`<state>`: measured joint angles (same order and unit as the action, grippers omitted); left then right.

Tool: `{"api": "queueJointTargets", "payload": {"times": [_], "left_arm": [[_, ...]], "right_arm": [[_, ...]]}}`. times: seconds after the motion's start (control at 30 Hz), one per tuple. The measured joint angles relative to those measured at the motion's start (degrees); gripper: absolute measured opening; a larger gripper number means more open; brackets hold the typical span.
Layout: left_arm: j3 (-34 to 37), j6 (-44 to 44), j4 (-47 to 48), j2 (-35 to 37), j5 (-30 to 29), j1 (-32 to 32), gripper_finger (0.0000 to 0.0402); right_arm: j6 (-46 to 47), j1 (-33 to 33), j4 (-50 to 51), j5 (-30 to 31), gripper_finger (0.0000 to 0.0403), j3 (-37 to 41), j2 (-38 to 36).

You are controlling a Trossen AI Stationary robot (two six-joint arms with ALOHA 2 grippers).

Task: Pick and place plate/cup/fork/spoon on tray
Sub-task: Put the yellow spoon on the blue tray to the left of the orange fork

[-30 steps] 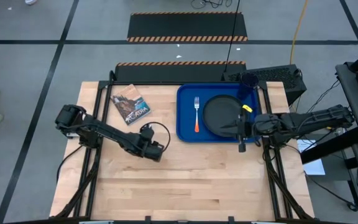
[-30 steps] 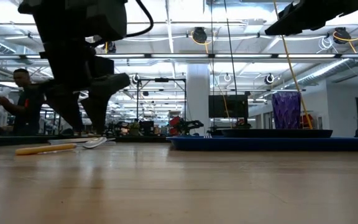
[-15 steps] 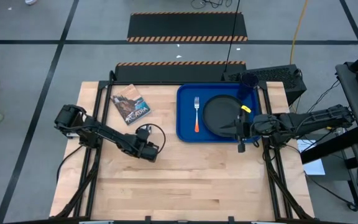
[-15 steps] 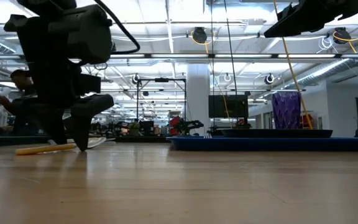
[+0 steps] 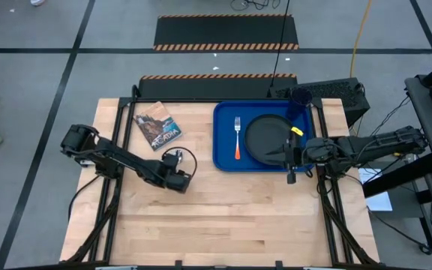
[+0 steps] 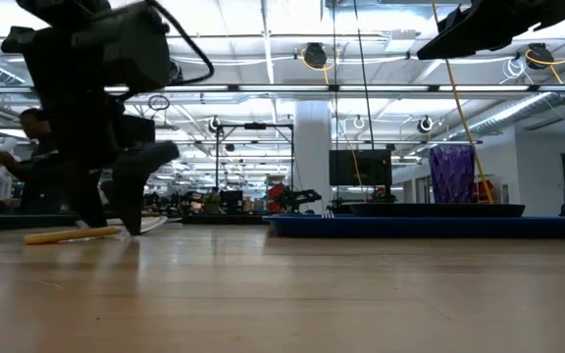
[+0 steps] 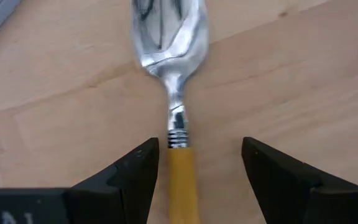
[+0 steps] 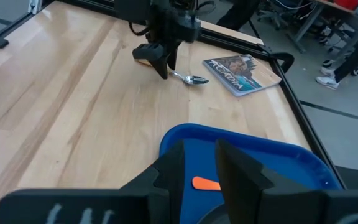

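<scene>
The spoon (image 7: 178,93), silver bowl and yellow handle, lies flat on the wooden table left of the tray. My left gripper (image 7: 199,149) points steeply down over it. It is open, with one finger on each side of the handle just behind the neck, and I see no touch. The fork (image 5: 237,136) and the black plate (image 5: 267,139) lie on the blue tray (image 5: 223,157). The purple cup (image 6: 451,175) stands at the tray's far right corner. My right gripper (image 5: 276,155) hovers above the plate's right part, fingers slightly apart, with nothing between them.
A printed booklet (image 5: 157,126) lies at the table's far left, just beyond the spoon's bowl. Bare wood stretches along the near half of the table (image 5: 231,225). A person (image 6: 37,147) stands in the room beyond the table.
My left gripper has sunk toward the table and shifted a little toward the table's left edge. Its fingertips now stand low on either side of the spoon's handle. The spoon has not moved.
</scene>
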<state>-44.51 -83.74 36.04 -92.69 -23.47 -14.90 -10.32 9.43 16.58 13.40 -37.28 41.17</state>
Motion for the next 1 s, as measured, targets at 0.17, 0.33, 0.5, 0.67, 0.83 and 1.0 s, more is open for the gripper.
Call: {"api": "queueJointTargets", "payload": {"times": [0.17, 0.33, 0.5, 0.67, 0.83, 1.0], "left_arm": [[-0.07, 0.16, 0.27, 1.83, -0.17, 0.76, 0.0201], [-0.15, 0.96, 1.64, 1.97, -0.59, 2.04, 0.0148], [-0.15, 0.87, 1.36, 1.89, -0.65, 3.12, 0.0122], [-0.15, -0.83, 0.72, 1.89, 0.47, 3.28, 0.012], [0.79, -1.05, 0.02, 1.89, 0.49, 3.41, 0.0128], [5.14, -2.12, -5.88, 2.2, -0.39, 3.11, 0.0155]], "right_arm": [[0.66, 0.0, 0.62, -0.01, 0.0084, 0.0, -0.02], [1.94, 0.02, 2.3, -0.14, 0.0084, 0.0, 0.0], [2.14, 0.02, 2.82, -0.14, 0.0084, 0.0, 0.0], [2.77, 0.02, 4.21, -0.16, 0.0084, 0.0, 0.0], [2.73, 0.03, 5.6, -0.16, 0.0084, 0.0, 0.0], [3.58, 0.04, 5.56, -0.16, 0.0084, 0.0, 0.0]]}}
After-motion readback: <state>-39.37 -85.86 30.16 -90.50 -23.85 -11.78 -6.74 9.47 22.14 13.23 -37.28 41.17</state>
